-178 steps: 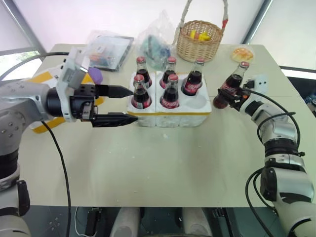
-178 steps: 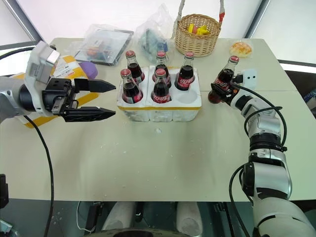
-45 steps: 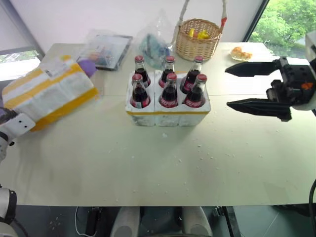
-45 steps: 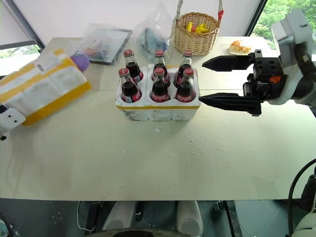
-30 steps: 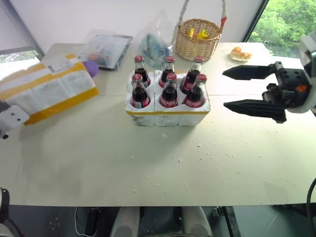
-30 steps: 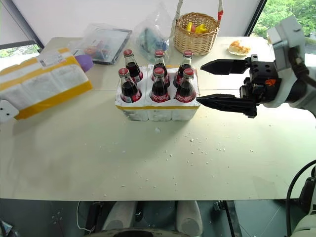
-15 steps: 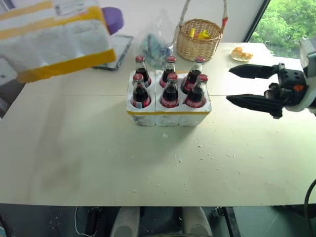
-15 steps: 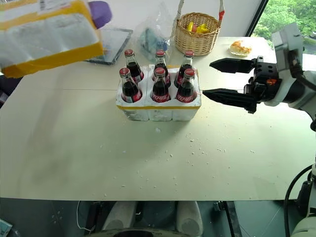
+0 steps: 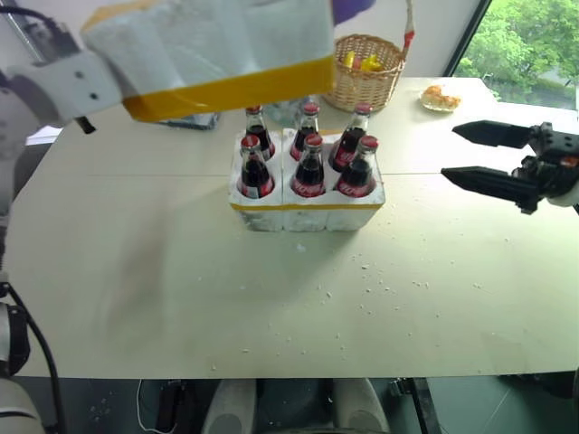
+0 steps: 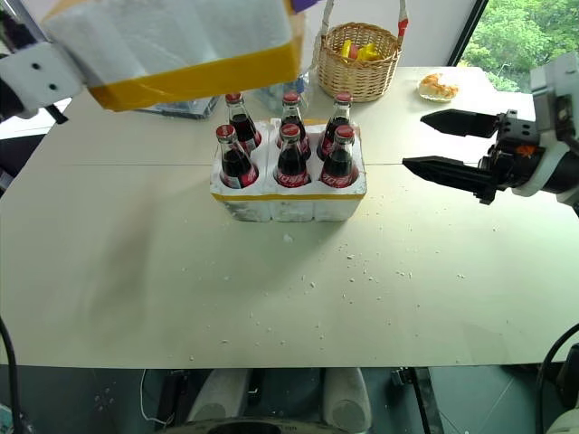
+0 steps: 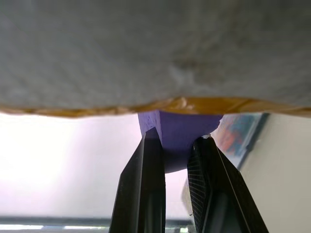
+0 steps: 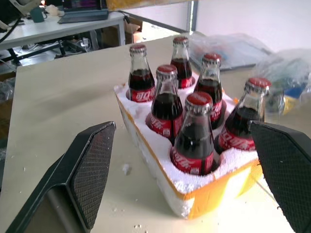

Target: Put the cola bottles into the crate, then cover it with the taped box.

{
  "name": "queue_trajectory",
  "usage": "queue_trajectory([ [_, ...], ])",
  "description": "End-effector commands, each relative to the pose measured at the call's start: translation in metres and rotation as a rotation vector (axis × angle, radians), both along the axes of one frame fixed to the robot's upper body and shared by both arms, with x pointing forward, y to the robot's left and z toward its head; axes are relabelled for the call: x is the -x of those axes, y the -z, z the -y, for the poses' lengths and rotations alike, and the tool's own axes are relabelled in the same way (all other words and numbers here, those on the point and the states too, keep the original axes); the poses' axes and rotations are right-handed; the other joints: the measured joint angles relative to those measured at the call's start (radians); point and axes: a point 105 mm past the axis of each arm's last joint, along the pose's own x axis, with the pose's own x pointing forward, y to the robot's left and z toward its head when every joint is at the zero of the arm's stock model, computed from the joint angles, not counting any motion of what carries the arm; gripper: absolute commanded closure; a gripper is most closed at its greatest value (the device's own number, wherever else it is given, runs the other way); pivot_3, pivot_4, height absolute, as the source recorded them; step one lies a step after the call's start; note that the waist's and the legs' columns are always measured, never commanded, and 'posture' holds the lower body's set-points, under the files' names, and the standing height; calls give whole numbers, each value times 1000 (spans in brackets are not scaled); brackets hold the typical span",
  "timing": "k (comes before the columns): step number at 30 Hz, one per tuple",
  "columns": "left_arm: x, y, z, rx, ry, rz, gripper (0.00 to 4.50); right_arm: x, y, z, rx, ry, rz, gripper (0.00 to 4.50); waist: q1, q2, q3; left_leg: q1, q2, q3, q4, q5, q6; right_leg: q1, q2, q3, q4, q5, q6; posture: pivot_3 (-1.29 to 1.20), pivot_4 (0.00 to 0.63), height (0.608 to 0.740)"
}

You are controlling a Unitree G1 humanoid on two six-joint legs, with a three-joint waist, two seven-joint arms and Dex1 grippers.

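All six cola bottles [image 10: 289,145] seated in crate [image 10: 288,203] mid-desk. Left pincer [image 11: 176,145] clamped on purple knob, taped box [image 10: 176,41] aloft beside crate; covering remains. Right pincer [image 10: 443,143] wide, empty.

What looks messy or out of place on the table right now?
White crumbs lie scattered over the table in front of the crate, likely foam bits. The six cola bottles stand upright in it; nothing spilled.
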Motion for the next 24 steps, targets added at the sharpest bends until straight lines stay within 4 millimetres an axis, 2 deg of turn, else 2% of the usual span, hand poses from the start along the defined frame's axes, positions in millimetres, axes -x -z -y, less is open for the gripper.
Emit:
queue_trajectory([
  [1,11,-8,31,-46,26,-12,4347,6,-12,3,-13,16,75,0,0,0,0,0,0,0,0,0,0,0,0,0,0,0,0,0,150,737],
  [9,18,-7,61,-167,-3,-55,4347,4,-2,1,-50,25,67,0,0,0,0,0,2,0,0,0,0,0,3,2,0,0,0,0,150,737],
  [12,20,-1,61,-258,-49,-76,4347,3,0,0,-62,29,67,0,0,0,0,0,2,0,0,0,0,0,3,2,0,0,0,0,150,737],
  [19,27,11,78,-372,-23,-68,4347,1,3,-2,-88,28,69,0,1,0,0,0,3,0,1,0,0,0,4,2,-1,0,0,0,150,737],
  [24,27,5,80,-409,-28,-18,4347,-1,5,-3,-96,25,69,0,0,0,0,0,3,-1,0,0,0,0,5,2,-1,0,0,0,150,737],
])
